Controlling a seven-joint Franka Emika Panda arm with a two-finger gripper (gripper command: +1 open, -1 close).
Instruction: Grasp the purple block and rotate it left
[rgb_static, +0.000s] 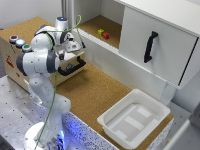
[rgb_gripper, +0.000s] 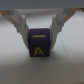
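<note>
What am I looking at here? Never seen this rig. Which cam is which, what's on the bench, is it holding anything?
The white jointed machine is a single robot arm bolted to a bench. The wide picture is from a camera off the arm; the small blurry one is from a camera on its wrist, looking down past the gripper.

On the cork-topped bench: a white plastic tray at the near edge, a wooden box with coloured buttons and a black handle, and a white cabinet with a sliding door. On its shelf sit small yellow and red blocks.

In the wrist view the fingers stand on either side of a purple block marked with a yellow A. They are clamped on it.
</note>
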